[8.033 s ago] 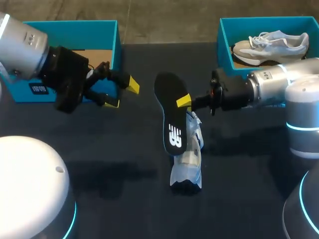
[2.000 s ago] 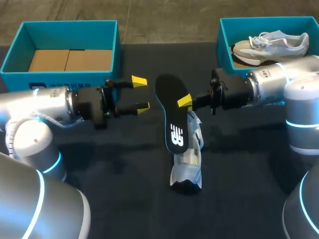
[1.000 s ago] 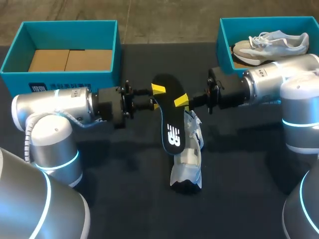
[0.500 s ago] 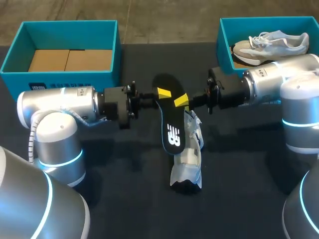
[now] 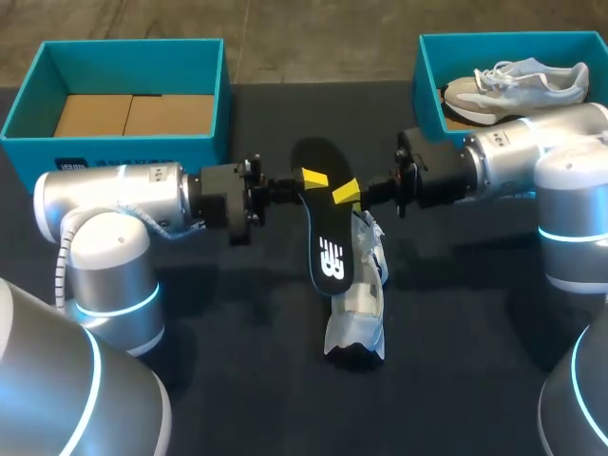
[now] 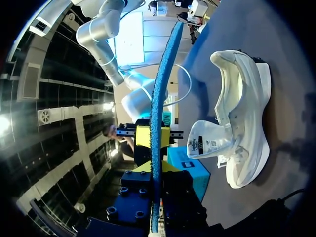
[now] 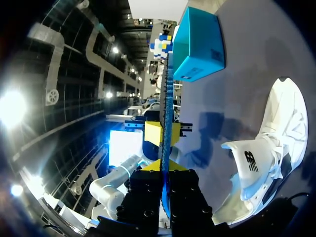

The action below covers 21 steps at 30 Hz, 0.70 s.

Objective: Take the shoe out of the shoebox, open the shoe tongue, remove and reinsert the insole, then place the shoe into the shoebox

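Note:
A black insole (image 5: 324,223) is held flat above the white shoe (image 5: 358,296), which lies on the dark table. My right gripper (image 5: 348,193) is shut on the insole's right edge. My left gripper (image 5: 313,178) comes in from the left and is shut on the upper part of the same insole. In the left wrist view the insole (image 6: 160,98) shows edge-on between my own tips (image 6: 155,168), with the shoe (image 6: 243,123) beside it. The right wrist view shows the insole (image 7: 167,94) edge-on in my gripper (image 7: 165,167), with the shoe (image 7: 269,148) off to one side.
An empty teal shoebox (image 5: 133,46) stands at the back left, also visible as the teal box (image 7: 200,44) ahead of my right gripper. A second teal box (image 5: 427,90) at the back right holds another pale shoe (image 5: 518,81).
My left gripper moved a little further right onto the insole and its fingers closed on it. The right gripper, insole and shoe stayed where they were.

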### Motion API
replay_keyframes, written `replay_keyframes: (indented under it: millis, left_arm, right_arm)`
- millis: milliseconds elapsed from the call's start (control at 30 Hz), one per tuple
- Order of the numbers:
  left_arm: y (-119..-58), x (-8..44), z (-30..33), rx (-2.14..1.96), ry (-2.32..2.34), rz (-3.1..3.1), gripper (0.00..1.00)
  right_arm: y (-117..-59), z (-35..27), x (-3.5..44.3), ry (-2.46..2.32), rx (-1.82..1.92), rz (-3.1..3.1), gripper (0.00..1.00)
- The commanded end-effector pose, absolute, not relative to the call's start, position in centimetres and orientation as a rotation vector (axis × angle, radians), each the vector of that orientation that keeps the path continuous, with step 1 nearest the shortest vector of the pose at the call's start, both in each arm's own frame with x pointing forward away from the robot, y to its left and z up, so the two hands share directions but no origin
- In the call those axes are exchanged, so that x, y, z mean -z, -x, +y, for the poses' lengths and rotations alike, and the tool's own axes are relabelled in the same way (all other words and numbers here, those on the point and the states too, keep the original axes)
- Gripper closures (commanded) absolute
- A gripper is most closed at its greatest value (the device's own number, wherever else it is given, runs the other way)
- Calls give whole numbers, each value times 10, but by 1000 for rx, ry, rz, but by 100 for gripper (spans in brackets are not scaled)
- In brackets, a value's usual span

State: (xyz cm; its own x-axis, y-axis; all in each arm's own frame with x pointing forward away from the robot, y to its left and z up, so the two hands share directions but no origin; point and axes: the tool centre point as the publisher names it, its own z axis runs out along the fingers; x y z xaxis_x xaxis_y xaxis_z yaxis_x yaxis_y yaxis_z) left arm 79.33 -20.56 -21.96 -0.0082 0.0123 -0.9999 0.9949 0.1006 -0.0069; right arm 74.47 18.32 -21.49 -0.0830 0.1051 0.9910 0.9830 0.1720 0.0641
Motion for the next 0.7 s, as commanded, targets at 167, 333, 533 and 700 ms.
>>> replay_keyframes:
  millis: [167, 333, 533, 700]
  left_arm:
    - [-790, 219, -205, 1137, -1137, 1270, 100]
    - [-786, 222, -198, 1131, -1162, 1304, 100]
    - [-774, 221, -188, 1192, -1167, 1340, 100]
    - [-759, 216, -181, 1254, -1173, 1362, 100]
  right_arm:
    - [-743, 183, 213, 1141, 1052, -1444, 0]
    - [-740, 169, 211, 1164, 1025, -1489, 0]
    - [-734, 147, 209, 1142, 988, -1590, 0]
    - [-731, 131, 208, 1159, 940, -1681, 0]
